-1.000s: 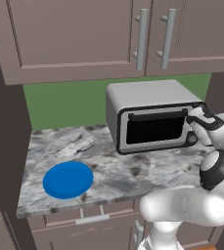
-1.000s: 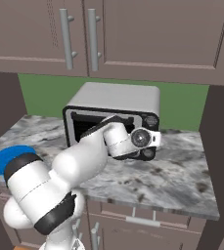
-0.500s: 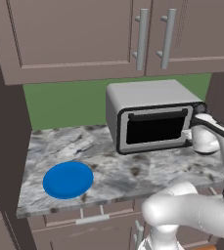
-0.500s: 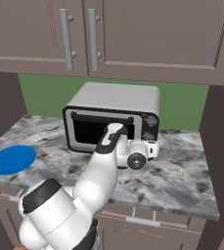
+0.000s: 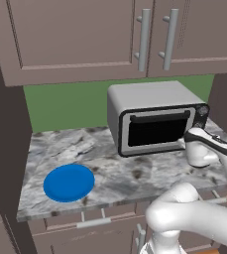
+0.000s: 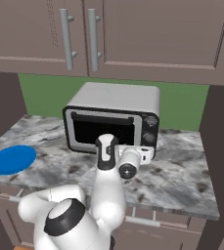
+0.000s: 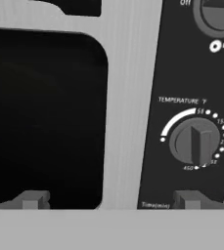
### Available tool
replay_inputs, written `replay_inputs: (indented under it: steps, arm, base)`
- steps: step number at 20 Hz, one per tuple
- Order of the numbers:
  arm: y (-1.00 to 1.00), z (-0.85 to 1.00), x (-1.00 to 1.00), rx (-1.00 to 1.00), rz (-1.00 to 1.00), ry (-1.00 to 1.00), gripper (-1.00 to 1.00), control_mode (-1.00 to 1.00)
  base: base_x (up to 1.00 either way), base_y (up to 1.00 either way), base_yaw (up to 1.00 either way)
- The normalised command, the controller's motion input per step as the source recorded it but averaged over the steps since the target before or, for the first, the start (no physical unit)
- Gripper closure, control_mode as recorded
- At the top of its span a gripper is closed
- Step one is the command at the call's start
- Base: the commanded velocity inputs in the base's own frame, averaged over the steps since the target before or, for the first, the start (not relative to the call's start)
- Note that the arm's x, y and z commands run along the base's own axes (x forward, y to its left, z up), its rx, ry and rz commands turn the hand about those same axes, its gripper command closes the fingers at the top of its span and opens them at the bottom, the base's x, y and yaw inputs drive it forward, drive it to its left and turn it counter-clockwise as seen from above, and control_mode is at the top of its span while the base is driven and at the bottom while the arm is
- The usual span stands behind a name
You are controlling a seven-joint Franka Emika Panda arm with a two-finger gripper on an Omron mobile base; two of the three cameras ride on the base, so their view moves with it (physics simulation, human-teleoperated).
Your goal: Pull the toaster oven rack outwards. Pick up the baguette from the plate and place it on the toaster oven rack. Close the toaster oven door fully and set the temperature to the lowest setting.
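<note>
Open gripper [image 7: 108,200], newly lowered and drawn back from the closed toaster oven door [image 5: 157,130], now faces the temperature knob [image 7: 196,141] for turning down

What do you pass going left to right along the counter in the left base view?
The plate → the toaster oven door → the knob panel at the toaster oven's right edge → the robot's white wrist.

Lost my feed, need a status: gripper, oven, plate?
Gripper open, facing the temperature knob, holding nothing. Oven door shut. Plate bare, no baguette on it. Nothing in the way.
</note>
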Motion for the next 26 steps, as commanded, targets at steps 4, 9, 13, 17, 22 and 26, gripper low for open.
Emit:
replay_inputs:
  steps: [4,9,13,17,22,26]
  arm:
    - [-0.17,-0.10,0.00,0.00,0.00,0.00,-1.00,-1.00]
    - [-0.25,-0.12,0.00,0.00,0.00,0.00,-1.00,-1.00]
    - [-0.25,-0.09,0.00,0.00,-0.01,0.00,-1.00,-1.00]
    - [-0.21,-0.06,0.00,0.00,-0.01,0.00,-1.00,-1.00]
    - [-0.14,0.03,0.00,0.00,-0.03,0.00,-1.00,-1.00]
    - [-0.13,0.29,0.00,0.00,-0.03,-0.04,-1.00,-1.00]
  base:
    - [0.00,0.00,0.00]
    - [0.00,0.00,0.00]
    - [0.00,0.00,0.00]
    - [0.00,0.00,0.00]
    - [0.00,0.00,0.00]
    - [0.00,0.00,0.00]
